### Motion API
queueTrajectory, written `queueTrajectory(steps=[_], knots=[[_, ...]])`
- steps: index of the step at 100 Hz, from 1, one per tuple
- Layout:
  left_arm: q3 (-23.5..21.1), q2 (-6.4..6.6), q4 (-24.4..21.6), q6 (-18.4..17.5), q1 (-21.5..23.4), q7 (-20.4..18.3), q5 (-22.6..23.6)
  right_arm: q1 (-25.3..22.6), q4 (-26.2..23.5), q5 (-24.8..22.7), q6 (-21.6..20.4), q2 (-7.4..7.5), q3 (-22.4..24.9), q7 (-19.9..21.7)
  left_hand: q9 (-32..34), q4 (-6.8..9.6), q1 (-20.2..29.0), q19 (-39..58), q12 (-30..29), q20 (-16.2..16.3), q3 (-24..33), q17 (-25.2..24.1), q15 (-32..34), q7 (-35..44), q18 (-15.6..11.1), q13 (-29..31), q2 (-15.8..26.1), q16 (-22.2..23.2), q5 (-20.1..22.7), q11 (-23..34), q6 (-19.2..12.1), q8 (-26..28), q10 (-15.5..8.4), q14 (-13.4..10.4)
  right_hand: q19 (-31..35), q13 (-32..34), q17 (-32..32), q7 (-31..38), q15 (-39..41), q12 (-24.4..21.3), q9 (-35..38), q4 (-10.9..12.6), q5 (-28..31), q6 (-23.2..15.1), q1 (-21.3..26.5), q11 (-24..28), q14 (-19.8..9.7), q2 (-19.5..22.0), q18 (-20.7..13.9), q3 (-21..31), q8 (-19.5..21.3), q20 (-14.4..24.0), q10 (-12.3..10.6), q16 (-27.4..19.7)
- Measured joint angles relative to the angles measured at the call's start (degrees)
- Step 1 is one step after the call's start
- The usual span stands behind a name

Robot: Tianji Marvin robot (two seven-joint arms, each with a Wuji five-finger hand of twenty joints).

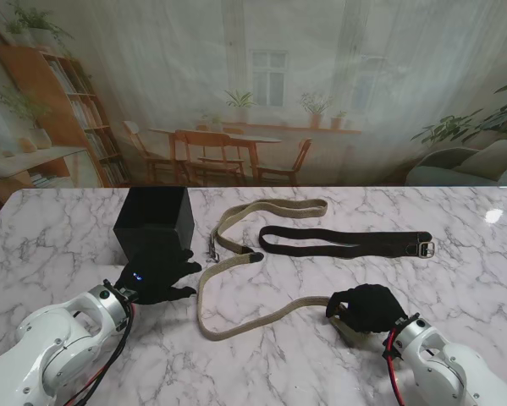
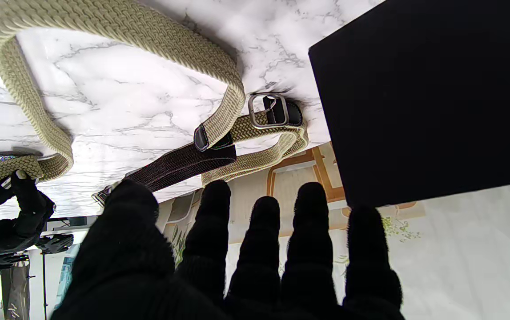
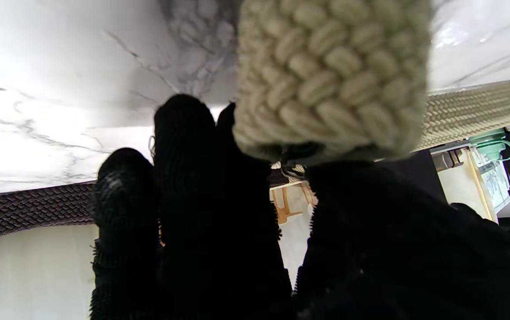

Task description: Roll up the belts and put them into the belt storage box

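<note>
A beige woven belt [image 1: 236, 326] lies in a long loop across the middle of the table, its buckle [image 2: 269, 111] near the black storage box [image 1: 154, 222]. My right hand [image 1: 367, 311] is shut on a second beige belt's near end [image 3: 330, 80], pinched between thumb and fingers [image 3: 192, 178]. A dark brown belt [image 1: 346, 244] lies folded farther from me on the right, its metal buckle [image 1: 427, 248] at its right end. My left hand [image 1: 156, 275] hovers open just in front of the box [image 2: 428, 98], its fingers [image 2: 263, 249] spread and holding nothing.
The marble table [image 1: 58, 228] runs wide to both sides. One beige belt's far loop [image 1: 270, 207] sits just to the right of the box and lies just beyond the dark belt's left end [image 2: 179, 164]. A printed backdrop stands behind the table's far edge.
</note>
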Motion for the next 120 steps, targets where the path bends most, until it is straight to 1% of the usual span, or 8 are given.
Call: queueTrajectory(steps=[16,31,40,58,81,96,107,120], knots=[[0.01,0.00,0.05,0.00,0.00,0.01,-0.02,0.04,0.04,-1.19,-0.46,0.01,0.32,-0.41,0.00,0.00,0.00,0.00,0.00,0.00,0.00,0.00,0.00,0.00,0.00,0.00,0.00,0.00,0.00,0.00,0.00,0.00,0.00,0.00,-2.29,0.01,-0.48,2.86,-5.71,-1.48,0.04,-0.93,2.66,6.14,1.15,-3.63,-0.17,-3.14,-2.24,0.07,-4.32,-0.50,-0.01,-1.57],[0.11,0.00,0.12,0.00,-0.06,-0.05,-0.10,-0.20,-0.73,-2.42,-0.97,0.19,0.92,0.43,0.00,0.00,0.00,0.00,0.00,0.00,0.00,0.00,-0.01,0.00,0.00,0.00,0.00,0.00,0.00,0.00,0.00,0.00,0.00,0.00,-4.61,0.04,-1.08,4.18,-12.00,-2.19,0.04,-1.63,2.69,9.18,-3.26,-5.60,-1.01,-6.71,-4.11,0.93,-2.35,-0.86,-0.68,-2.96],[0.16,0.00,0.15,0.00,-0.09,-0.11,-0.12,-0.85,-2.55,-2.75,-1.58,0.37,1.91,4.00,0.00,0.00,0.00,0.00,0.00,0.00,0.00,0.00,-0.01,0.00,0.00,0.00,0.00,0.00,0.00,0.00,0.00,0.00,0.00,0.00,-6.93,-1.22,-3.29,-3.81,-18.49,-3.47,-2.60,-1.65,2.60,11.05,-6.63,-7.62,-1.64,-6.71,-5.17,1.39,1.43,-1.46,-1.01,-3.50],[0.17,0.00,0.19,0.00,-0.10,-0.14,-0.15,-2.92,-8.71,-2.85,-3.57,1.22,4.75,15.99,0.00,0.00,0.00,0.00,0.00,0.00,0.00,0.00,-0.01,0.00,0.00,0.00,0.00,0.00,0.00,0.00,0.00,0.00,0.00,0.00,-10.04,-7.01,-7.21,-17.79,-26.27,-6.19,-10.33,6.28,-2.09,16.23,-10.58,-11.07,-3.36,-6.61,-7.98,7.57,11.34,-2.27,-0.85,-6.90],[0.13,0.00,0.22,0.02,-0.09,-0.14,-0.20,-4.35,-13.23,-1.22,-4.66,2.28,6.68,26.11,0.00,0.00,0.00,0.00,0.00,0.00,0.00,0.00,-0.01,0.00,0.00,0.00,0.00,0.00,0.00,0.00,0.00,0.00,0.00,0.00,-12.79,-12.87,-10.98,-21.87,-30.49,-8.31,-20.83,9.68,-11.51,21.83,-10.33,-12.12,-3.70,-6.60,-9.28,18.31,13.52,-2.89,1.57,-10.55],[0.08,0.00,0.25,0.02,-0.09,-0.14,-0.26,-4.62,-14.38,-1.78,-4.62,2.73,7.05,27.82,0.00,0.00,0.00,0.00,0.00,0.00,0.00,0.00,-0.01,0.00,0.00,0.00,0.00,0.00,0.00,0.00,0.00,0.00,0.00,0.00,-13.52,-15.66,-11.73,-21.99,-31.77,-8.81,-24.52,10.22,-14.18,22.12,-4.13,-11.53,-3.87,-7.30,-10.14,23.28,14.41,-3.52,1.78,-11.68],[0.04,0.00,0.28,0.02,-0.08,-0.13,-0.26,-4.78,-14.81,-4.88,-4.61,2.81,7.23,27.14,0.00,0.00,0.00,0.00,0.00,0.00,0.00,0.00,-0.01,0.00,0.00,0.00,0.00,0.00,0.00,0.00,0.00,0.00,0.00,0.00,-13.57,-15.87,-11.69,-21.20,-31.79,-8.92,-26.04,10.25,-16.53,20.80,0.62,-10.55,-6.64,-7.30,-12.47,23.65,15.90,-4.23,-0.76,-11.77],[0.03,0.00,0.35,0.02,-0.08,-0.08,-0.26,-4.70,-14.46,-7.49,-4.13,2.86,7.13,25.05,0.00,0.00,0.01,0.00,0.00,0.00,0.00,0.00,-0.01,0.00,0.00,0.00,0.00,0.00,0.00,0.00,0.00,0.00,0.00,0.00,-10.98,-16.39,-11.72,-18.14,-31.79,-8.25,-26.69,6.80,-18.52,17.95,7.06,-8.78,-9.22,-8.48,-13.67,22.09,17.41,-15.88,-3.90,-11.77]])
